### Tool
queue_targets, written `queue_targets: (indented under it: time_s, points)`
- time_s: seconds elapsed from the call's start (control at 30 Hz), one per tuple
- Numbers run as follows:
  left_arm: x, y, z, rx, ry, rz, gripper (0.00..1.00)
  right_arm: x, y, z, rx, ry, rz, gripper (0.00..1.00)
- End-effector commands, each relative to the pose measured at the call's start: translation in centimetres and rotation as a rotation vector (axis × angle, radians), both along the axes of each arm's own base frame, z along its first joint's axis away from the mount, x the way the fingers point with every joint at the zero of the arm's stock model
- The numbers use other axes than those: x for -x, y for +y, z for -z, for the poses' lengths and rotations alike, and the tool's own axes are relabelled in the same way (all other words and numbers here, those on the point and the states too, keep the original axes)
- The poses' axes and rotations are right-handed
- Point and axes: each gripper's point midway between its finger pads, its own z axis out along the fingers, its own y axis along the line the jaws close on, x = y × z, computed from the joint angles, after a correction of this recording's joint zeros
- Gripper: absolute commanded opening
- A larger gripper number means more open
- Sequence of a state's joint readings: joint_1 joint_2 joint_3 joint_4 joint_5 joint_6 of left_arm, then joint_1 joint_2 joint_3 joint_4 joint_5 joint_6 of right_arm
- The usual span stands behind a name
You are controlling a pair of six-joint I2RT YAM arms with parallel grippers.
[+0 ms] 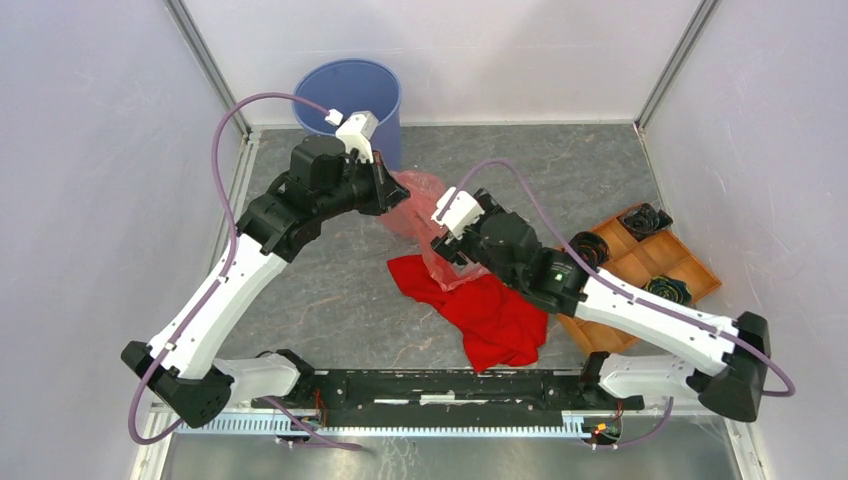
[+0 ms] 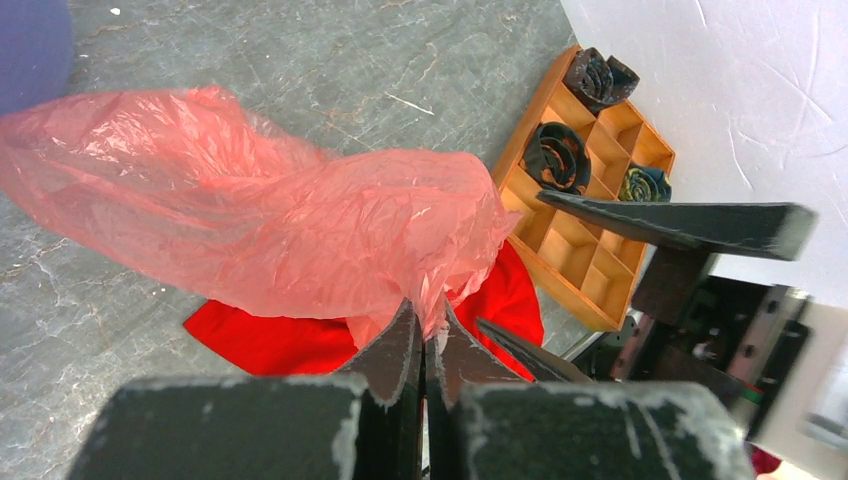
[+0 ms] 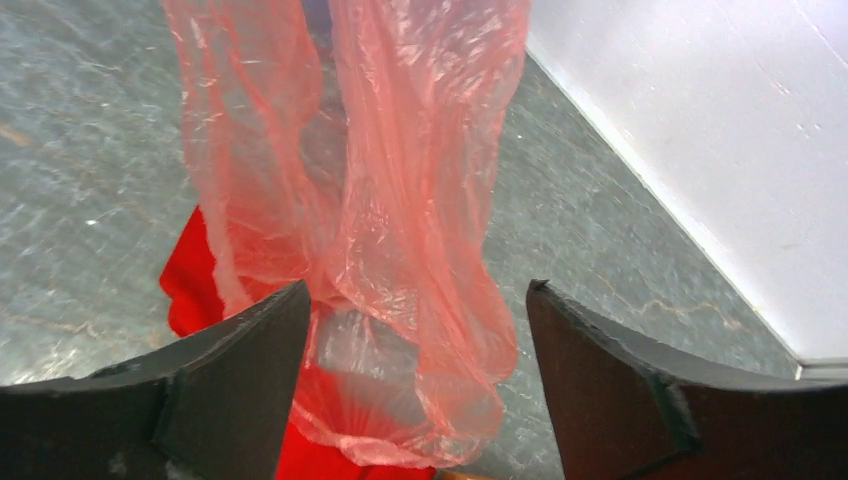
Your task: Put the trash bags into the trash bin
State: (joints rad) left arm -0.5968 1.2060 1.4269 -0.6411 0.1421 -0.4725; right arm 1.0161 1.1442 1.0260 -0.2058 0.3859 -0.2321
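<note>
The left arm's fingers are pressed together on a gathered edge of the thin, translucent red-orange plastic film trash bag, holding it up off the grey stone-patterned worktop. In the top view that pinch sits just at 5 o'clock of the round blue plastic trash bin, which stands at about 11 o'clock on the worktop, near the back wall. From the pinch the bag trails toward 4 o'clock, and its loose lower end sags over the opaque red cloth spread at 6 o'clock of it. The right arm's fingers stand wide apart with the film hanging between them. Neither one visibly presses it, so they grip nothing. Out at 3 o'clock, well apart from the bag, lies the orange-brown compartment tray with dark rolled items in some cells.

The step in hand looks like a handover to the right arm: the bag is lifted, but none of it is inside the bin yet. The next move calls for closing the right fingers on the film and opening the left ones, before taking the bag toward 11 o'clock and above the rim, high enough that the trailing film clears the wall. The right fingers should close on the lower part to take it over, without snagging the cloth. Film this light will likely billow and cling, so it may need pushing down after release.
</note>
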Motion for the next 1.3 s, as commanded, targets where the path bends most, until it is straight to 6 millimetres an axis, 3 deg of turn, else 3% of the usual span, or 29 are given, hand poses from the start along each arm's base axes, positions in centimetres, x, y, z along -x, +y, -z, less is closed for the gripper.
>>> queue_targets:
  time_s: [0.0,0.03,0.13,0.3,0.33,0.37,0.4,0.43,0.47,0.5,0.57,0.63,0.73,0.87,1.0,1.1,1.27]
  points:
    - [-0.1,0.2,-2.7,0.003,-0.070,0.013,0.02,-1.6,0.6,-1.2,-0.059,-0.075,0.138,0.82]
    - [-0.2,0.3,-2.8,0.000,-0.069,0.004,0.02,-1.9,0.9,-1.0,-0.063,-0.073,0.144,0.78]
    - [-0.3,0.6,-3.2,0.004,-0.076,-0.011,0.02,-2.9,0.8,-1.4,-0.075,-0.086,0.213,0.52]
    - [-0.2,0.4,-3.0,0.005,-0.061,-0.006,0.02,-4.3,2.0,-2.1,-0.127,-0.094,0.195,0.39]
    - [-0.2,0.5,-2.9,0.001,-0.056,-0.008,0.02,-4.6,2.1,-2.1,-0.138,-0.085,0.192,0.29]
    - [-0.2,0.5,-2.8,-0.004,-0.051,-0.011,0.02,-4.9,2.2,-2.1,-0.152,-0.071,0.189,0.09]
    - [-0.3,0.7,-2.7,-0.011,-0.050,-0.018,0.02,-5.2,2.1,-2.1,-0.163,-0.053,0.191,0.00]
    - [-0.4,0.8,-2.5,-0.018,-0.049,-0.027,0.05,-5.6,1.8,-2.3,-0.194,-0.034,0.193,0.00]
    - [-0.5,1.1,-2.4,-0.028,-0.046,-0.045,0.13,-5.8,1.8,-2.6,-0.237,-0.009,0.173,0.00]
    - [-0.6,1.5,-2.1,-0.037,-0.043,-0.067,0.24,-6.1,1.2,-2.3,-0.279,0.044,0.159,0.00]
    - [-0.8,2.2,-1.3,-0.054,-0.033,-0.104,0.57,-6.5,0.8,-2.4,-0.435,0.165,0.093,0.00]
    - [-0.7,2.4,0.1,-0.041,0.000,-0.134,0.79,-6.5,0.4,-2.6,-0.569,0.255,0.036,0.00]
    - [0.6,0.9,2.2,0.080,0.069,-0.101,0.98,-7.5,-0.7,-2.5,-0.682,0.336,0.038,0.00]
    - [3.2,-2.1,4.2,0.267,0.137,0.057,1.00,-9.1,-2.0,-1.5,-0.868,0.493,0.060,0.00]
    - [4.1,-2.6,7.1,0.318,0.228,0.062,1.00,-10.3,-3.3,-0.9,-1.009,0.605,0.096,0.00]
    - [5.1,-3.6,9.2,0.392,0.306,0.097,1.00,-10.4,-3.5,-2.1,-1.075,0.605,0.094,0.00]
    - [7.1,-4.6,10.5,0.418,0.308,0.162,1.00,-11.9,-4.7,-2.4,-1.116,0.592,0.222,0.00]
